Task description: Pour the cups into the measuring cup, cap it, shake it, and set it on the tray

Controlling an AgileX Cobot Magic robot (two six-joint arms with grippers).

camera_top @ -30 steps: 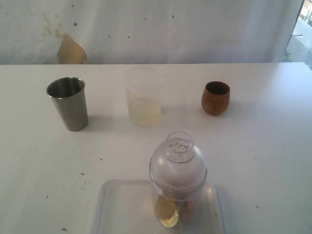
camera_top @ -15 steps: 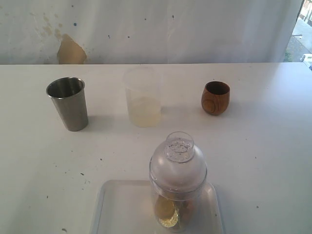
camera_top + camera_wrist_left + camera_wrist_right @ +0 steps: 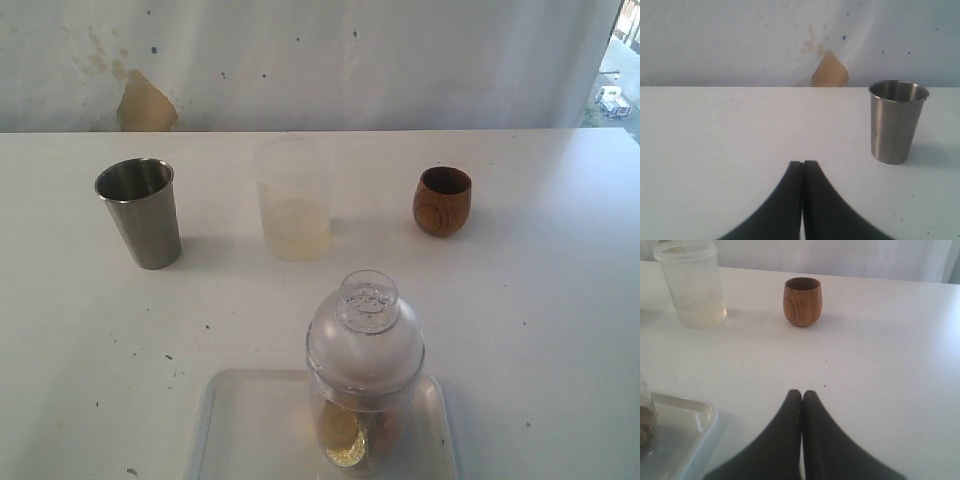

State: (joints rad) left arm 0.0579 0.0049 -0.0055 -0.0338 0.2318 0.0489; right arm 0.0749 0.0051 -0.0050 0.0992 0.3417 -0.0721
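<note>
Since the measuring cup [image 3: 365, 385] already stands capped inside the tray [image 3: 240, 425], the task looks to be at its last step, or just past it.

At the upper left of the exterior view the tumbler [image 3: 140, 212] stands upright on the surface [image 3: 540, 330]. The left wrist view shows it well beyond the left fingers [image 3: 787, 200], which are pressed together with nothing between them. At the upper middle stands a frosted cup [image 3: 292, 200] with pale liquid low in it.

Below that, at the bottom middle of the frame, the measuring cup wears its domed cap [image 3: 366, 340], and something yellowish lies at its base. At the upper right the wooden cup [image 3: 442, 200] stands upright, well apart from the rest. The right fingers [image 3: 785, 440] point toward it, closed tight on nothing.

Neither arm appears in the exterior view. I judge that the next move calls for little: keep both arms off the tray, and check that the measuring cup sits flat within the rim.
</note>
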